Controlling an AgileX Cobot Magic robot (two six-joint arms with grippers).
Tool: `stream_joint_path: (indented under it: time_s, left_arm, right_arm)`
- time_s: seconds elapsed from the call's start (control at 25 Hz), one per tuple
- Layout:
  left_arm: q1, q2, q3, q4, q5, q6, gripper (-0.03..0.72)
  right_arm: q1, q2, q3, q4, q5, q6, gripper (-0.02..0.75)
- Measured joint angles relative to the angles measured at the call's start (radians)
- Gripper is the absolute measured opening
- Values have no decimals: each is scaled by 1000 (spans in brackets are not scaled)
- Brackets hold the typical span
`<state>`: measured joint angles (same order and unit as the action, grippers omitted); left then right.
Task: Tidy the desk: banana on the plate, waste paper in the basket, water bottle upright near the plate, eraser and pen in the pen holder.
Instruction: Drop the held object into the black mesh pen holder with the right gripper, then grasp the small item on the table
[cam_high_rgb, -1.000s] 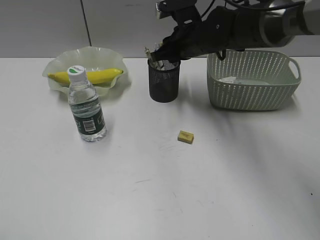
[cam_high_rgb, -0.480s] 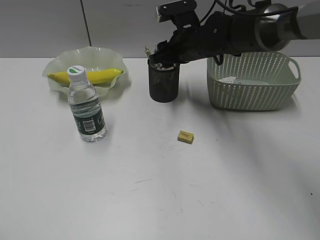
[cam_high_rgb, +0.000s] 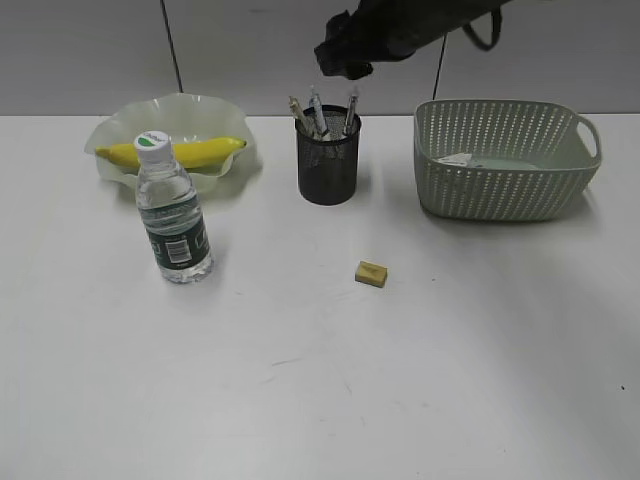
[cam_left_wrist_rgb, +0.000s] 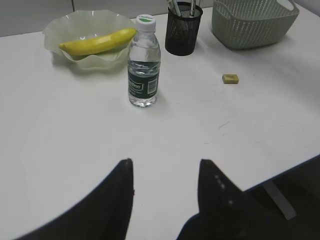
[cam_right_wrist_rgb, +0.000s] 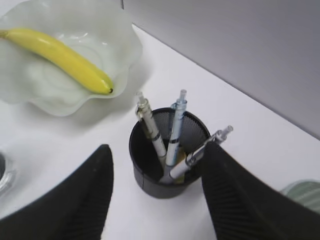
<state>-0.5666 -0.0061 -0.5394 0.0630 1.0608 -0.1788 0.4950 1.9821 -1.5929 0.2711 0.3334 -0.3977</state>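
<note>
Black mesh pen holder (cam_high_rgb: 328, 160) holds three pens (cam_right_wrist_rgb: 170, 137); right gripper (cam_right_wrist_rgb: 157, 192) gapes empty above.

A plain grey wall (cam_high_rgb: 240, 45) with a dark vertical seam (cam_high_rgb: 172, 45) stands behind.

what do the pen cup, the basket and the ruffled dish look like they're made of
Pen holder: looks like black wire mesh, matte, since the pens show through its wall. Basket: probably moulded plastic, pale sage green, with even rows of holes and a cut-out handle. Plate: translucent pale green with a glossy wavy rim; plastic or glass, the look leaves that open.
</note>
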Motion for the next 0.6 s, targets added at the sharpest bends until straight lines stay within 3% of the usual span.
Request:
stream_joint_path:
  time_s: [0.24,0.4,0.6]
  left_arm:
    - [0,0,0,0,0,0,321]
    - [0,0,0,0,0,0,321]
    - [0,0,0,0,0,0,321]
  right_arm:
    - [0,-148,0,-80,286,16,454]
    - [0,-232,7,-205,466,172,454]
    - [0,-347,113,-271,614,239,454]
